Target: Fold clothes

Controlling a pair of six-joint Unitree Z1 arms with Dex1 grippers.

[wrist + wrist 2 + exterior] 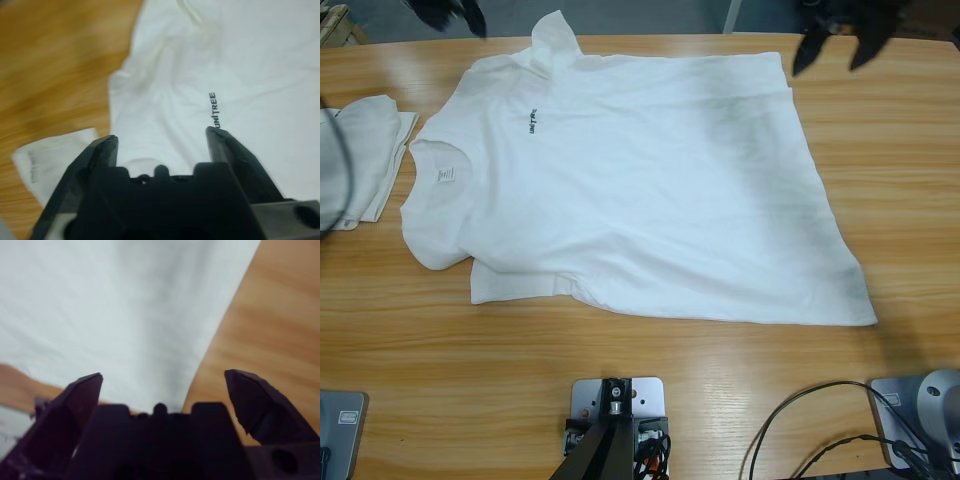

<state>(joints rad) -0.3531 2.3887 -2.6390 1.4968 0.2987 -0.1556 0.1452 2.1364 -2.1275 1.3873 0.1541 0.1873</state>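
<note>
a plain white soft fabric t-shirt with small black chest lettering (640, 190) lies spread flat across the middle of the long wooden table (470, 370), collar toward the left, hem toward the right, with no fold made in it yet. a folded white cloth garment (370, 150) sits just beside its collar at the far left, so one piece looks done and this one is all still to do. the left gripper (162, 137) hangs over the far sleeve by the lettering, jaws apart and empty. the right gripper (162, 382) hangs over the far hem edge, jaws wide apart, holding nothing. nothing blocks either reach.
</note>
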